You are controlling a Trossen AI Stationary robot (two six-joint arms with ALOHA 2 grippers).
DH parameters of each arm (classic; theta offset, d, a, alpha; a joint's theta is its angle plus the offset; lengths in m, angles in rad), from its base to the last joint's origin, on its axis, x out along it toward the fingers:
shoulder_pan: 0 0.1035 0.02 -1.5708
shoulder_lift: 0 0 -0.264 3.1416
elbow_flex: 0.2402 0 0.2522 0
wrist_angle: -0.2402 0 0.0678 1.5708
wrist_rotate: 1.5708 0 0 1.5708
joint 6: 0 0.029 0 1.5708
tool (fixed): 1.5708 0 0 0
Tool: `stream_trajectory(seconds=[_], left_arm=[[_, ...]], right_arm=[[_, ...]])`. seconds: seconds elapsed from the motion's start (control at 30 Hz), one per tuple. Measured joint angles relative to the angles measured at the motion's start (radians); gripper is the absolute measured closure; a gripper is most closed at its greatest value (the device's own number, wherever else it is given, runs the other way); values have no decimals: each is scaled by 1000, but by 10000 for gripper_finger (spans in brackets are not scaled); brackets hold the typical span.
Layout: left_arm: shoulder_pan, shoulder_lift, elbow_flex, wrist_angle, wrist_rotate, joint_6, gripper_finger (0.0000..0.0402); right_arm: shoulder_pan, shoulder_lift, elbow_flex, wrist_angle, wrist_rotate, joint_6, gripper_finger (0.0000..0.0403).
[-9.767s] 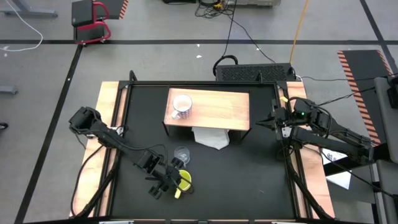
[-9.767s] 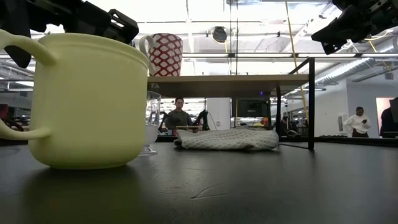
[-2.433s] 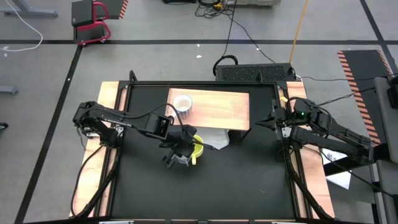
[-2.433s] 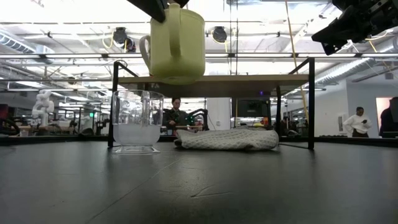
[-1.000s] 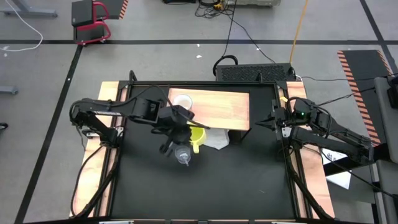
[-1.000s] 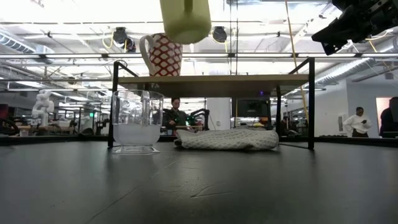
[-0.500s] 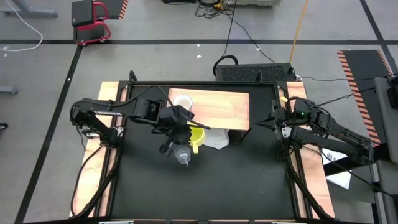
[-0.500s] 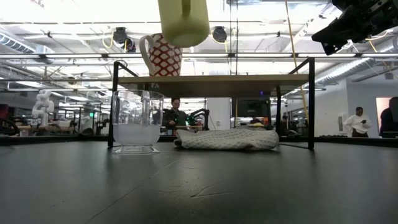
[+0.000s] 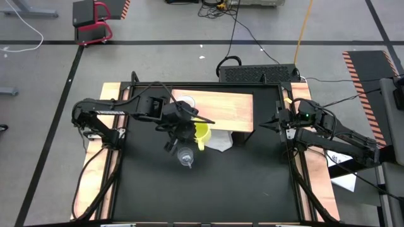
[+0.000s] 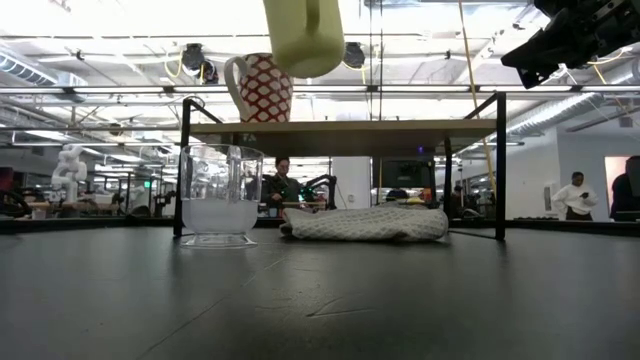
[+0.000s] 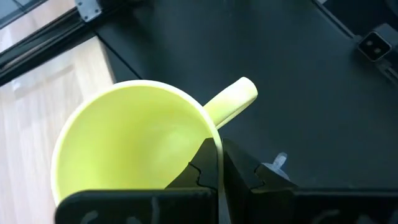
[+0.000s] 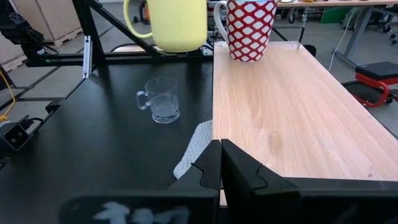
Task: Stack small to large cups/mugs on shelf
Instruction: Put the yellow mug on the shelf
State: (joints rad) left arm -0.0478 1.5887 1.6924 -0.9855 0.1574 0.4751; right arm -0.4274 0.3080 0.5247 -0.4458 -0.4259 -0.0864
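Observation:
My left gripper (image 9: 192, 128) is shut on the yellow mug (image 9: 201, 134) and holds it in the air just in front of the shelf's (image 9: 221, 108) near edge, higher than the shelf top. The white mug with a red pattern (image 9: 185, 103) stands on its base at the shelf's left end. On the black table, near the yellow mug, the clear glass cup (image 9: 185, 156) stands upright. At the table's right edge my right gripper (image 12: 219, 163) hovers shut, touching nothing. My left gripper pinches the yellow mug's rim (image 11: 210, 138) right beside the handle (image 11: 231, 101), one finger inside the mug and one outside. The fingers slant down from the table's left. The mug (image 10: 303, 35) hangs clear of table and shelf, mouth up, nearly upright.
A white cloth (image 9: 218, 142) lies on the table under the shelf's near edge. The shelf's black legs (image 10: 499, 165) stand at its corners. Light wooden strips (image 9: 108, 107) run along the table's sides. People show in the room beyond the table.
My left gripper has carried the yellow mug a little toward the table's far edge and the shelf. The mug has stayed lifted and mouth up.

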Motion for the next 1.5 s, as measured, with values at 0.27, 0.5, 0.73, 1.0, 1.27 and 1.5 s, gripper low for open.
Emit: stream_trajectory(seconds=[0.27, 0.5, 0.73, 1.0, 1.27, 1.5], left_arm=[[52, 0, 0, 29, 0, 22, 398], [92, 12, 0, 75, 26, 57, 398], [127, 49, -1, 95, 28, 66, 398], [151, 84, -1, 93, 29, 74, 398], [150, 88, 0, 74, 29, 73, 398], [155, 88, 0, 59, 28, 77, 398]], right_arm=[[0, 0, 0, 0, 0, -2, 403], [0, 0, 0, 0, 0, -3, 403], [0, 0, 0, 0, 0, -3, 403], [0, 0, 0, 0, 1, -3, 403], [0, 0, 0, 0, 1, -3, 403], [0, 0, 0, 0, 1, -3, 403]])
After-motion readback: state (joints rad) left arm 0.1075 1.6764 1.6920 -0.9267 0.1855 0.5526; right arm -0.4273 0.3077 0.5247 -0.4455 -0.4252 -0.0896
